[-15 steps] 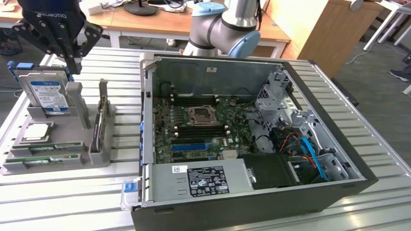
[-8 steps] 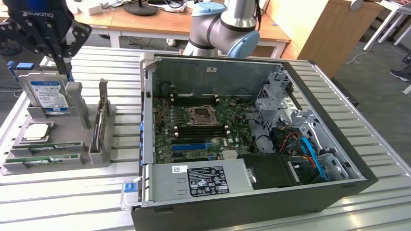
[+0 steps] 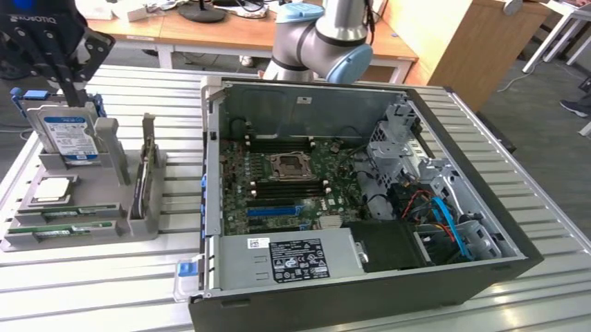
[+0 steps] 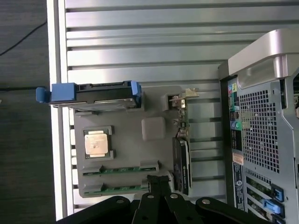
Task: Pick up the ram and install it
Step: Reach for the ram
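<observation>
Wrist view tells me nothing's done: my black gripper (image 4: 158, 180), pinched together and empty, hangs over the grey plastic tray (image 4: 126, 144), the long green ram stick (image 4: 122, 169) seated in its slot.

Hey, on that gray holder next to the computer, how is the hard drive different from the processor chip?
Pose: the hard drive stands upright on its edge, while the processor chip lies flat in a recess.
Size: the hard drive is clearly larger and boxy; the processor chip is a small thin square.
Look: the hard drive has a blue and white label; the processor chip is plain silver.
Both sit in the same gray holder.
</observation>
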Controlling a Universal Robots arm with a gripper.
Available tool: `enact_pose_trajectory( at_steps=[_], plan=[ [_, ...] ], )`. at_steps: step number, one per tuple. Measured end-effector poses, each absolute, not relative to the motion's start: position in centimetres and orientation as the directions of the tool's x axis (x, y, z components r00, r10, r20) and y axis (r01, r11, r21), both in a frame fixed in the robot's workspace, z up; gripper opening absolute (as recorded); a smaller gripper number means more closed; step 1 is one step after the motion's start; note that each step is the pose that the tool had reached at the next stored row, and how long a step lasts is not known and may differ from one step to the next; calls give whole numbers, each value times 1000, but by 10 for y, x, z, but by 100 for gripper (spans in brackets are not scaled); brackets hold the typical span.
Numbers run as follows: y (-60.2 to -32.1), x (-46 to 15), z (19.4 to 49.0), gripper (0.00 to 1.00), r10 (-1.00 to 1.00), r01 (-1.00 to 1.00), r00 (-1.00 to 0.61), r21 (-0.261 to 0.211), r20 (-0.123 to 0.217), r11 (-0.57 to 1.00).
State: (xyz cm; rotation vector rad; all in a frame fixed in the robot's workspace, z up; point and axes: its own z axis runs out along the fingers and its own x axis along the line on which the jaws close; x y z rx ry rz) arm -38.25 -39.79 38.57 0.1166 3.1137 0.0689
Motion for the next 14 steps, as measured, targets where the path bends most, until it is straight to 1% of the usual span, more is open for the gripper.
enact_pose_trajectory(
  at_steps=[14],
  plan=[
    [-398,-414,385,10,75,74,-997,45,-23,996]
  ],
)
